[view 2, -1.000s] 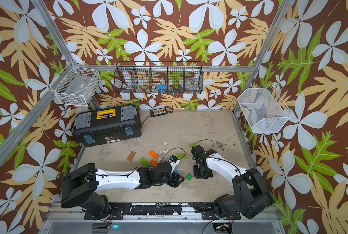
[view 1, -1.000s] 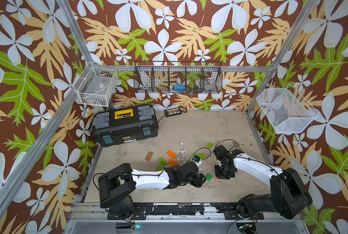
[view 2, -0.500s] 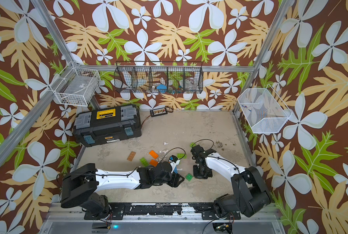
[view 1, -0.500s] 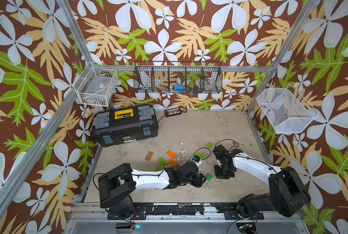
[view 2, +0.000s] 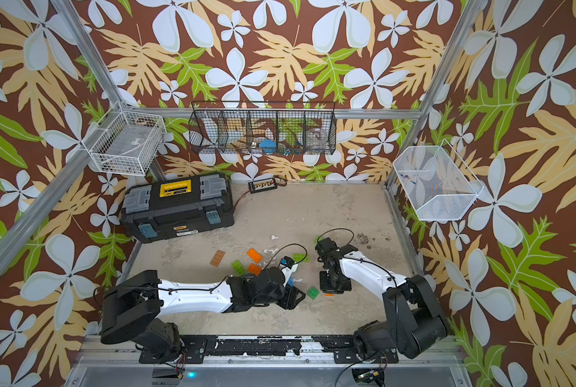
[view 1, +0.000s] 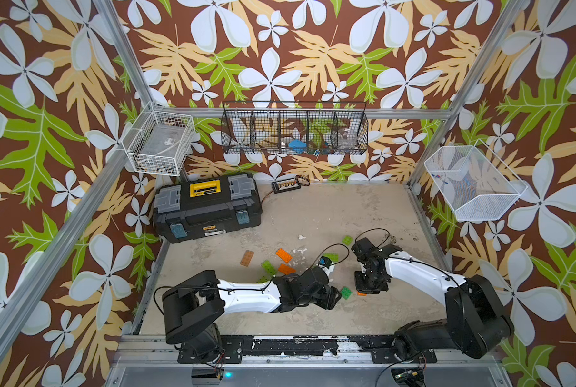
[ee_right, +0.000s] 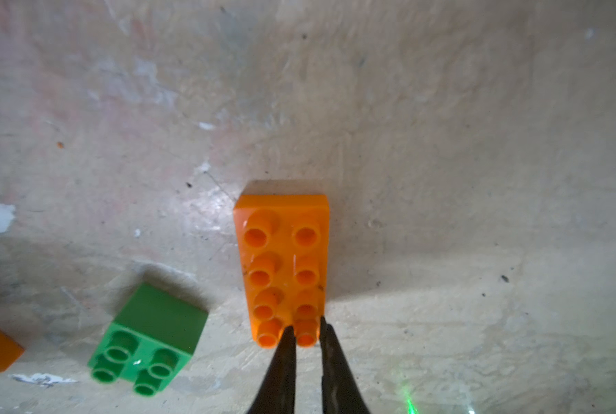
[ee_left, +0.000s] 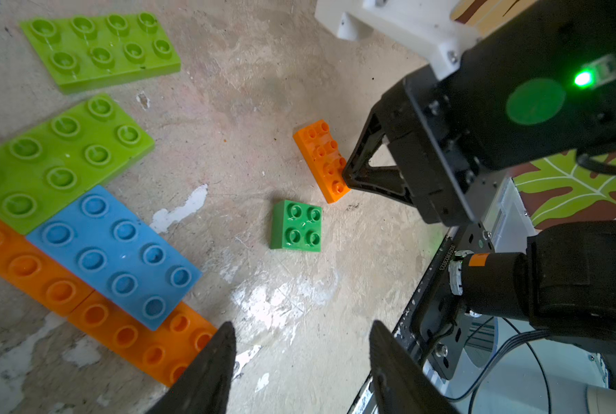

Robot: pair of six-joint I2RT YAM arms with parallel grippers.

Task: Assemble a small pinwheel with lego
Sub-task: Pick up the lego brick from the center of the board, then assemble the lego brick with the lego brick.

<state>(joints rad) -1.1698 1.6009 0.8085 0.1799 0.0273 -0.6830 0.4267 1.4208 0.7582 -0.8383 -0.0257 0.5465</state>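
- Though a second has gone by, little has visibly shifted: the right arm has edged toward the back, the left arm and every brick sit where they did, and the right jaws have stayed narrow.
- The table (view 1: 330, 214) is worn beige, scuffed with white patches and edged by aluminium rails (view 1: 425, 217).
- The walls (view 1: 313, 50) carry a print of big leaves and white flowers.
- A black toolbox (view 1: 208, 207) stands at the table's far corner. A black wire rack (view 1: 295, 129) hangs on the back wall, and white baskets hang on the side walls (view 1: 159, 147) (view 1: 471, 184).
- The right jaws point down at the table, their tips on either side of an end stud of the orange brick (ee_right: 281, 265), not yet pinching it. The brick lies flat, studs up, and stretches away from the tips.
- The green square (ee_left: 295, 225) lies studs up between the two pairs of jaws, just beside the orange brick and touching neither pair.
- The left jaws stand partly apart, low over the table, with nothing between them.
- Beside one left fingertip (ee_left: 206, 372), a blue brick (ee_left: 113, 256) sits on orange plates (ee_left: 138, 340), next to lime plates (ee_left: 55, 161).
- A brown brick (view 1: 246, 258) lies well apart from both pairs of jaws.
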